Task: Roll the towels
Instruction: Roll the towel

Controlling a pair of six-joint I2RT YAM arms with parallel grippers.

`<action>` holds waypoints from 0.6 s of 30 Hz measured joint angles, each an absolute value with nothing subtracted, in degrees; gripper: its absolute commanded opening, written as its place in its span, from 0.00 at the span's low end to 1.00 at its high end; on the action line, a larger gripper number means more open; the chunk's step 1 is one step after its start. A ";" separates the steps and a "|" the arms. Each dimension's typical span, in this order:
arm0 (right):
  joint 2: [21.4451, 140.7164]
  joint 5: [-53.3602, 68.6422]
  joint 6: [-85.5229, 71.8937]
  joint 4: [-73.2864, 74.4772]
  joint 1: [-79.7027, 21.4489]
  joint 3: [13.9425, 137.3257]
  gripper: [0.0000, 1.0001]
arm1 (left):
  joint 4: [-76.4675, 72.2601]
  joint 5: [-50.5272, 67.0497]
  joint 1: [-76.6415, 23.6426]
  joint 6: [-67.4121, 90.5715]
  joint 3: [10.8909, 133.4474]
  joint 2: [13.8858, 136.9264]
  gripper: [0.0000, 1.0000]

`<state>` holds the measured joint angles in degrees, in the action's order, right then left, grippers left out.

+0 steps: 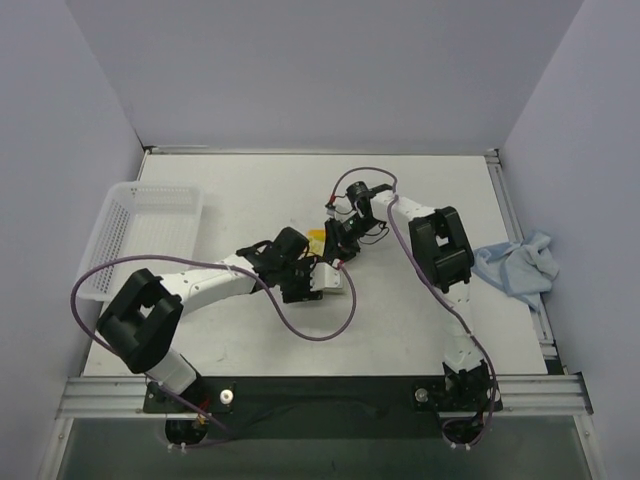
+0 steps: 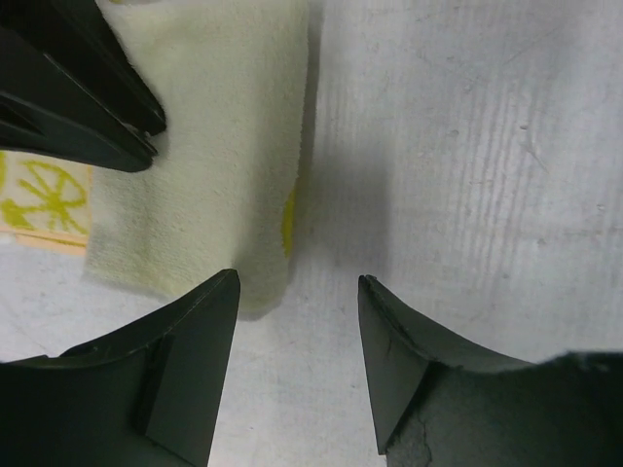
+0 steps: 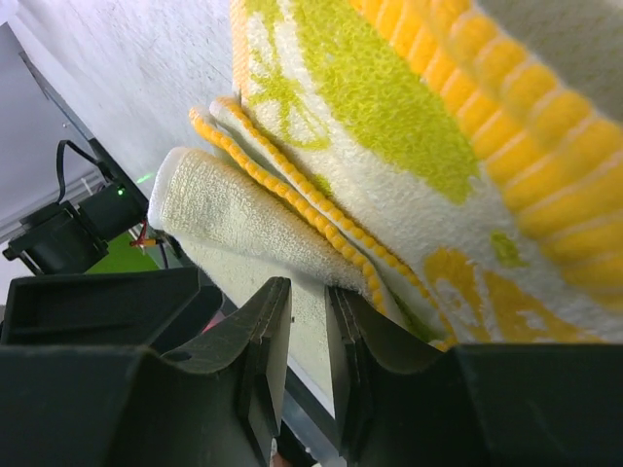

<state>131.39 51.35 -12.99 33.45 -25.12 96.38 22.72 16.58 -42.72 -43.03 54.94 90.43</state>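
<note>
left fingers (image 2: 175, 379): mine, spread wide, empty, just beside the cream towel (image 2: 224, 146) roll's end.
right fingers (image 3: 263, 360): mine, narrow, pinching the cream towel's edge.
cream towel: on the tabletop (image 1: 250, 190), right of the basket (image 1: 108, 235).
blue towel (image 1: 515, 265): crumpled, much farther right of the basket.

L tool (image 2: 297, 292) at bottom of frame, jaws apart w/ nothing held btwn them, only the cream towel's lower end and bare white tabletop (image 2: 467, 146) in the gap. Cream towel (image 2: 214, 146) lies upper left, folded or rolled into a thick band (can't tell which); its lower end is just beside the L-hand finger (image 2: 185, 370), w/ yellow-green print showing at far left. R tool (image 2: 156, 141) comes in from top-left corner, black tips close together on the towel's edge.
</note>
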 measured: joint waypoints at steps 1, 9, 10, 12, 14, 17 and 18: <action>131.72 51.51 -12.93 33.45 -25.10 96.38 0.23 | 21.12 15.16 -43.57 -44.03 54.46 90.45 0.63; 131.74 51.64 -11.94 33.47 -25.10 96.47 0.22 | 13.04 10.63 -46.11 -48.90 54.24 94.11 0.47; 131.74 51.64 -11.92 33.47 -25.10 96.47 0.22 | 12.93 10.48 -46.19 -49.21 54.24 95.02 0.43; 131.74 51.64 -11.92 33.47 -25.04 96.47 0.23 | 13.06 10.13 -46.35 -49.76 54.24 97.27 0.38; 131.74 51.64 -11.92 33.47 -24.73 96.47 0.24 | 12.88 9.78 -46.37 -49.87 54.70 98.28 0.33; 131.46 51.70 -11.70 33.54 -24.45 96.47 0.32 | 14.55 9.96 -46.30 -49.84 56.23 99.20 0.27; 131.17 51.68 -11.55 33.56 -24.27 96.44 0.35 | 15.84 10.31 -46.19 -49.74 57.47 99.68 0.26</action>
